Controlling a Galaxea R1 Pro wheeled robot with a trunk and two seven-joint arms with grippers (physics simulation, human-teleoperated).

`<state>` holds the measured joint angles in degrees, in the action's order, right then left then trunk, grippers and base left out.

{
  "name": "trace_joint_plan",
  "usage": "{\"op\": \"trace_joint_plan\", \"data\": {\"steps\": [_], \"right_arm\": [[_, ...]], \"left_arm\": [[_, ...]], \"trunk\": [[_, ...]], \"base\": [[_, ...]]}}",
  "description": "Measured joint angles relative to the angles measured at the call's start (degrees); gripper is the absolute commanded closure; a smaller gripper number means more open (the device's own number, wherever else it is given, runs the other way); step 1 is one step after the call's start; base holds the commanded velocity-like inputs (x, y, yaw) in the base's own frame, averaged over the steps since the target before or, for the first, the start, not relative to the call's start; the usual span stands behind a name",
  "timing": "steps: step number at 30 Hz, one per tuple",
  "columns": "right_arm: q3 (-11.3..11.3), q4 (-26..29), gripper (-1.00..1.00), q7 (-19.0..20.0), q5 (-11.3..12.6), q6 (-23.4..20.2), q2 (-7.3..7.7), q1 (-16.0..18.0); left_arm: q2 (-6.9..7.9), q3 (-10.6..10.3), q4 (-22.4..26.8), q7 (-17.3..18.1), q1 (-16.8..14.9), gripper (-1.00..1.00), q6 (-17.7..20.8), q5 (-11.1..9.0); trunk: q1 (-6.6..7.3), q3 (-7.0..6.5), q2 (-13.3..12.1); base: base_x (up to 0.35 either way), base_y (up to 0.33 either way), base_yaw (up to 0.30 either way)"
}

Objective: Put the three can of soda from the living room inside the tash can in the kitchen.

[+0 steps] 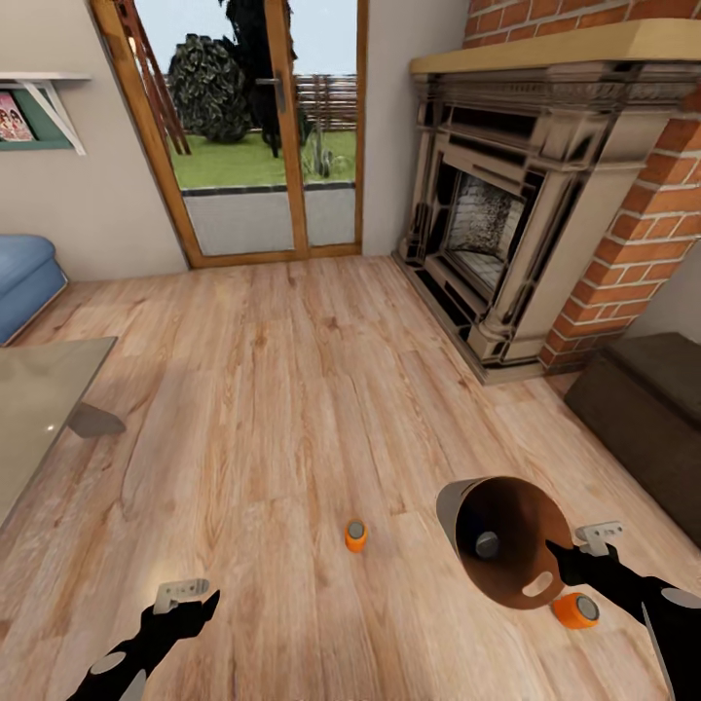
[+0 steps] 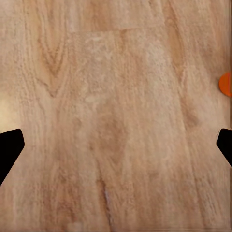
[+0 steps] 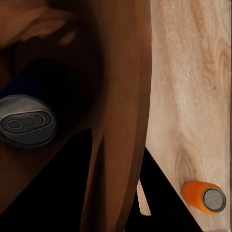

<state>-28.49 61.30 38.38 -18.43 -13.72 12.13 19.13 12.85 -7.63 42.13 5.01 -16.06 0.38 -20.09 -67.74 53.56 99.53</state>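
Low, right gripper (image 1: 563, 563) clamped on tilted trash can (image 1: 487, 511) rim, left gripper (image 1: 185, 599) spread apart over floor (image 1: 292, 389).

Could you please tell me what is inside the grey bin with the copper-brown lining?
Inside the grey, copper-brown-lined round bin, held by the right gripper, lies one dark blue soda can with a grey metal top. The bin's wall hides the rest of its bottom.
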Motion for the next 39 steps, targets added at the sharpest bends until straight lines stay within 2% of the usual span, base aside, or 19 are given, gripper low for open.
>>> {"op": "trace_joint_plan", "data": {"steps": [12,17,33,39], "right_arm": [[-0.07,-0.03,1.0,0.05,0.02,-0.02,0.0,0.0],[-0.07,-0.08,1.0,0.0,-0.05,0.02,0.0,0.0],[-0.08,-0.65,1.0,-0.25,0.15,-0.05,-0.01,-0.01],[-1.35,-0.79,1.0,-0.4,0.02,0.03,0.0,0.01]], "left_arm": [[-0.01,0.0,-0.29,0.0,-0.02,-1.0,-0.03,-0.04],[-0.02,0.01,-0.29,0.05,-0.02,-1.0,0.01,0.0],[0.0,-0.02,-0.47,0.44,-0.02,-1.0,-0.02,0.07],[-0.01,0.01,-0.46,0.44,-0.02,-1.0,-0.02,0.05]], "trunk": [[0.0,-0.77,0.0],[0.0,-1.09,0.0],[0.0,-1.35,0.0],[0.0,-1.37,0.0]], "base": [[-0.039,0.003,-0.189],[0.074,0.158,-0.182],[0.2,0.241,-0.103],[0.285,0.044,-0.237]]}}
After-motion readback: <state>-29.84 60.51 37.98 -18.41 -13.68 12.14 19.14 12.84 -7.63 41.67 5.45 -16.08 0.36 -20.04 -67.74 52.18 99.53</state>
